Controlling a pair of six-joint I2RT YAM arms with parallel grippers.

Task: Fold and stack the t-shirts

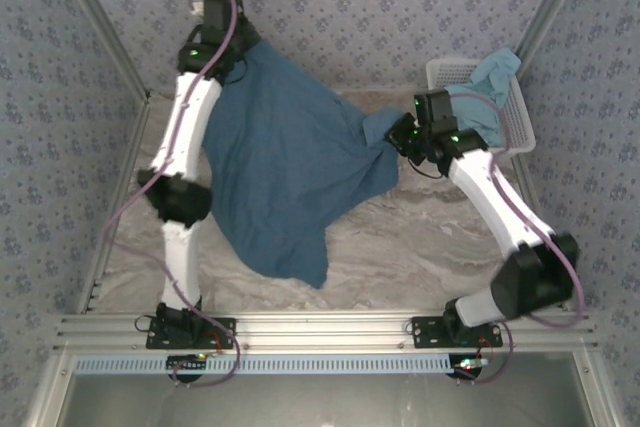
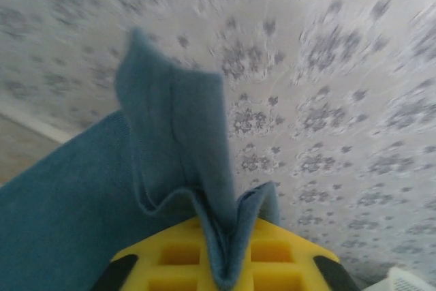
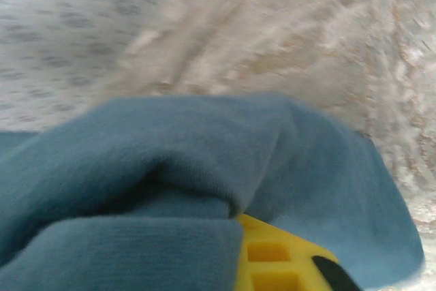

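A darker teal-blue t-shirt (image 1: 285, 167) hangs stretched between my two grippers, its lower part trailing onto the marbled table (image 1: 420, 247). At the far left, high against the back wall, my left gripper (image 1: 235, 52) is shut on a corner of it. In the left wrist view a fold of that shirt (image 2: 177, 148) is pinched between the yellow fingers of the left gripper (image 2: 228, 264). On the right, my right gripper (image 1: 400, 133) is shut on another corner. There the shirt (image 3: 170, 148) bunches over the right gripper (image 3: 238, 250). A lighter sky-blue t-shirt (image 1: 495, 72) lies in the basket.
A white mesh basket (image 1: 520, 127) stands at the back right, just behind the right arm. Patterned walls close in the back and both sides. Bare marbled tabletop lies in front of the hanging shirt, toward the arm bases.
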